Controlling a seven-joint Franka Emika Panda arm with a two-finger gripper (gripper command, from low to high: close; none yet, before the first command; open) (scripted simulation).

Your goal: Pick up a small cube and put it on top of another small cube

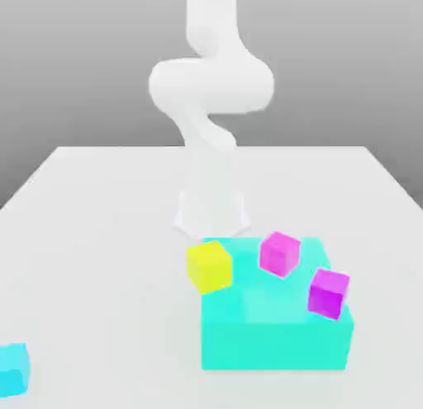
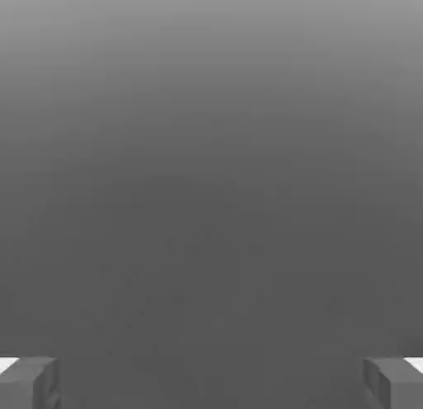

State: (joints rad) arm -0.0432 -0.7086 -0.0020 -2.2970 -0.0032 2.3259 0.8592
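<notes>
The task names only a small cube for another small cube, and four could be meant: a yellow cube (image 1: 209, 267), a pink cube (image 1: 280, 254), a purple cube (image 1: 328, 293) and a light-blue cube (image 1: 13, 370). The first three sit tilted at or near the edges of a turquoise block (image 1: 277, 344); the light-blue one lies well apart, toward the exterior view's left. None has a long axis to speak of, so a grip should depend on lining up with flat faces. The gripper (image 2: 211, 382) has its fingers spread wide, with nothing between them in the hand view. Which way any cube lies from it I cannot tell exactly; the cubes are probably below and away from it, so the coming move likely needs a reach out and down. The one arm (image 1: 212, 85) rises behind the block, nearer the pink cube than the light-blue one. Around them spreads a pale tabletop (image 1: 107, 259), with a grey backdrop (image 1: 330, 68) beyond.
</notes>
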